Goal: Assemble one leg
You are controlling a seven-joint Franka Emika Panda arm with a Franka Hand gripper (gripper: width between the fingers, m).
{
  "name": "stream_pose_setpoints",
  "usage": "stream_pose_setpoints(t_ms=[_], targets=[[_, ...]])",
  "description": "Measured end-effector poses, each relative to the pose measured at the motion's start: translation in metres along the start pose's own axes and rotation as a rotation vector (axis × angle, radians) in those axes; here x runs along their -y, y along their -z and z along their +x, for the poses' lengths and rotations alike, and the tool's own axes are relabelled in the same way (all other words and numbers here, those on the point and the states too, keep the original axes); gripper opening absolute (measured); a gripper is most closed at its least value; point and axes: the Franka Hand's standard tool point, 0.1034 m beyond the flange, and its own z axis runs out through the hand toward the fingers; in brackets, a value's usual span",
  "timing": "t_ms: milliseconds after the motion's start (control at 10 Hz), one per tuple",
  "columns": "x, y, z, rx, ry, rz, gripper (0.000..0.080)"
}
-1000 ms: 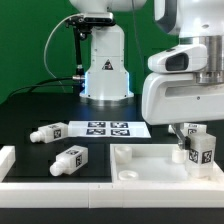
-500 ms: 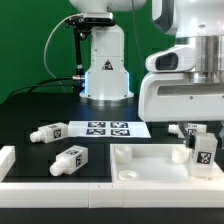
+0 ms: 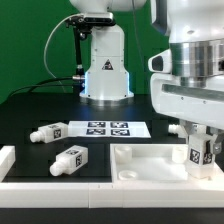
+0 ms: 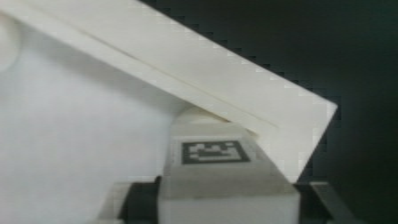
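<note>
Gripper (image 3: 199, 152) clamped on a leg (image 3: 200, 150) above the panel's corner, with three more legs lying loose on the table.

Across the exterior view from left to right: one spare leg (image 3: 47, 132) lies beside the marker board (image 3: 108, 128), another (image 3: 69, 158) just in front of it near the white panel (image 3: 140, 160), a third behind the gripper, and at the far right the held leg stands upright over the panel. In the wrist view the fingers (image 4: 157, 196) flank the tagged leg (image 4: 221, 160) close to the panel's raised edge (image 4: 214, 85). My worry is misalignment: if the peg sits off the hole or tilts, pressing down could jam it, cross the thread, or shove the panel sideways. Whether it already touches the panel I cannot tell.
</note>
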Motion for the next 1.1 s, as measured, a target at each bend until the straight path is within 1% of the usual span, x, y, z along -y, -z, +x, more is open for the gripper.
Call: stream_pose_setpoints(t_ms=[200, 300, 400, 500, 600, 700, 1000, 1100], targets=[[-0.0002, 0.0000, -0.0001, 0.000, 0.048, -0.001, 0.0290], [-0.0006, 0.0002, 0.0012, -0.004, 0.113, -0.003, 0.0290], [-0.0013, 0.0002, 0.0050, -0.009, 0.350, 0.000, 0.0387], [-0.0017, 0.0007, 0.0079, -0.011, 0.555, 0.000, 0.0387], [-0.0016, 0.0000, 0.0049, -0.010, 0.696, -0.005, 0.0559], [-0.0016, 0.0002, 0.0061, -0.012, 0.734, -0.004, 0.0631], [-0.0017, 0.0005, 0.0068, -0.015, 0.956, -0.010, 0.0648], [0.0017, 0.0046, 0.0022, -0.040, 1.236, -0.043, 0.0648]])
